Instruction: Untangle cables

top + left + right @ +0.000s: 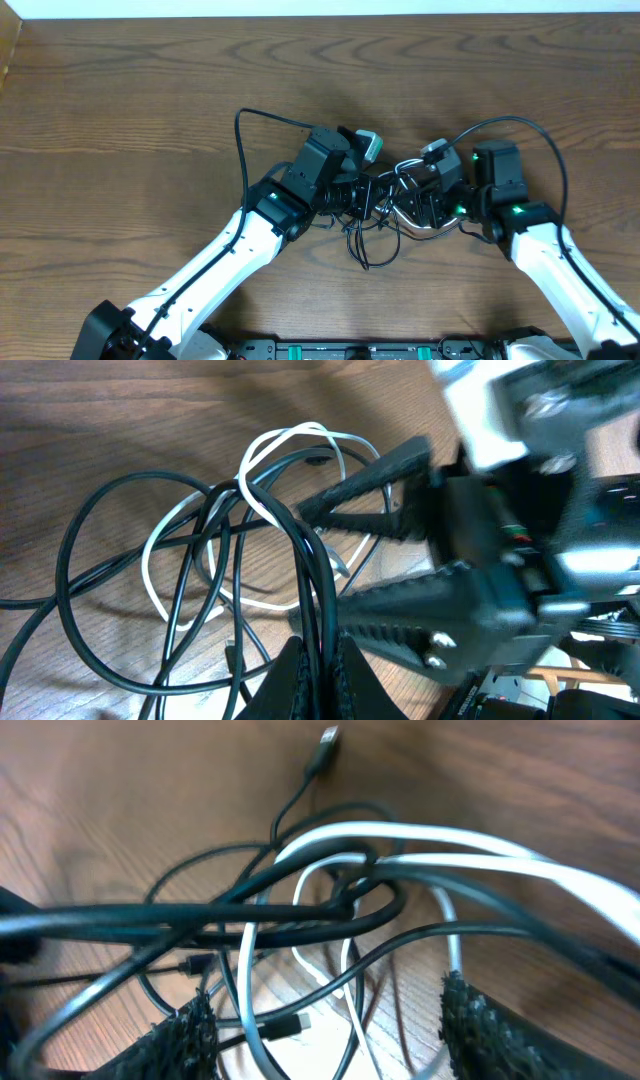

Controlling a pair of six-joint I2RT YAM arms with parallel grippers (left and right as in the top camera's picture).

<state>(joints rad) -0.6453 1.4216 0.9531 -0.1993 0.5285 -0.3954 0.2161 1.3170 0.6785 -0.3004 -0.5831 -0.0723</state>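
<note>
A dark brown wooden surface (120, 110) with wavy grain fills the view, evenly lit, with soft shadows. A pale strip (320, 6) runs beyond its far edge, and a lighter wooden border (7, 50) shows at the far left corner.

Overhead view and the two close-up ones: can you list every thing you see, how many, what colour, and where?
brown wooden table: one, brown, under everything
thin black flexible cables: several, too knotted to count, black, mid-table between the tools
thin white flexible cable: one seen, white, looped through the black ones
small cable plug: one clear, dark, lying beyond the tangle
thick black arm wires: two, black, one arcing off each arm
robot arms: two, white and black, reaching in from the near edge
left tool: one, black, pinching black cables
right tool: one, black, open around the tangle
</note>
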